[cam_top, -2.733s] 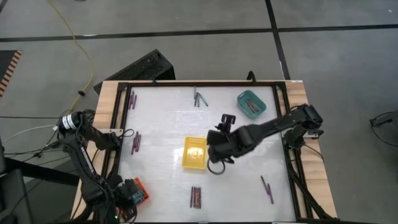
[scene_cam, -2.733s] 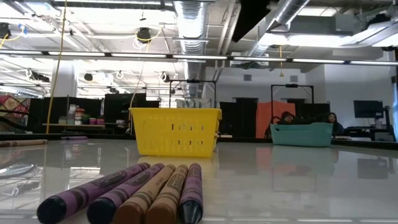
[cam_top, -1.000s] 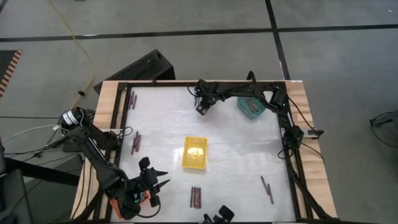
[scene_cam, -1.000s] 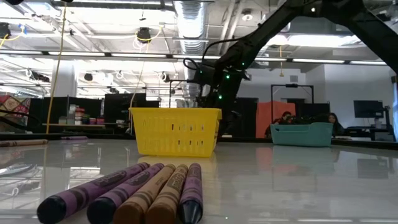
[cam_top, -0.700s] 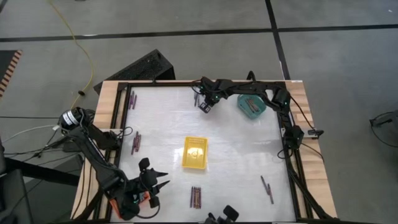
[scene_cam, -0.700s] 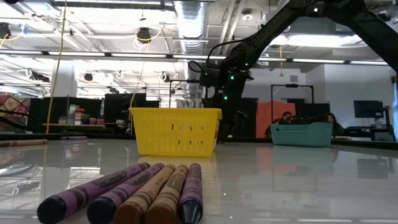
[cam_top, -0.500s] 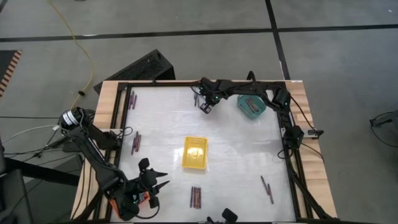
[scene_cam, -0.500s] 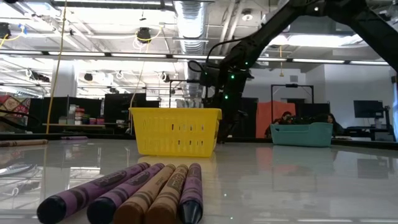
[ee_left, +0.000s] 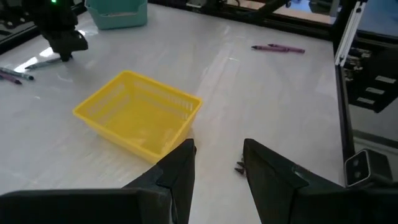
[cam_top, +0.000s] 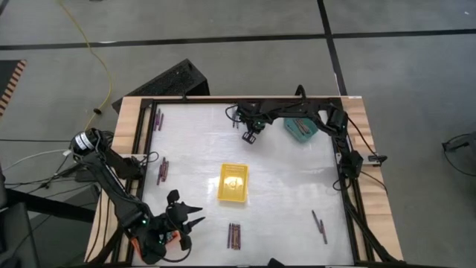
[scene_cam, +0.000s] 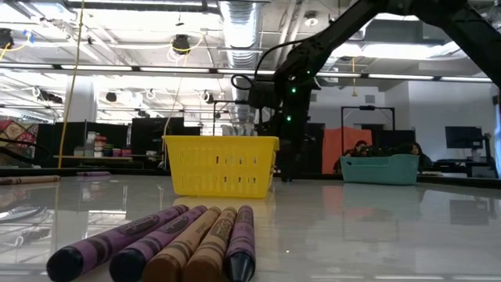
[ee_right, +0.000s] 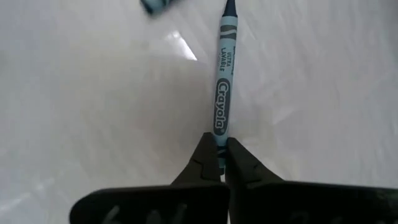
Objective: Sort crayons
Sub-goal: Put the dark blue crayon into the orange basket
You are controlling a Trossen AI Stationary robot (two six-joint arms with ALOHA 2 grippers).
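My right gripper (cam_top: 250, 138) reaches over the far middle of the table, pointing steeply down, and is shut on a blue-grey crayon (ee_right: 224, 74). The same crayon (ee_left: 45, 62) lies on the white table in the left wrist view. My left gripper (cam_top: 195, 217) hovers open over the near left corner with nothing between its fingers (ee_left: 183, 168). Other crayons lie flat in small groups: far left (cam_top: 158, 117), left (cam_top: 162, 170), near middle (cam_top: 234, 235) and near right (cam_top: 320, 225). My right gripper pinches the blue-grey crayon's flat end (ee_right: 220, 135) between its two fingertips. The fingers come from above, slanting down, roughly in line with the crayon. The crayon stretches away from the fingers, its pointed tip (ee_right: 229, 7) farthest off, and seems to lie on the table.
A yellow tray (cam_top: 233, 182) stands mid-table and a teal tray (cam_top: 301, 128) at the far right, just beside the right arm. A black frame (cam_top: 141, 149) rims the table. Another crayon's end (ee_right: 155, 5) lies close to the held one.
My right gripper has gone a little toward the table's right and near edges, away from the far rim, and has tipped more steeply downward. My left arm has kept still.
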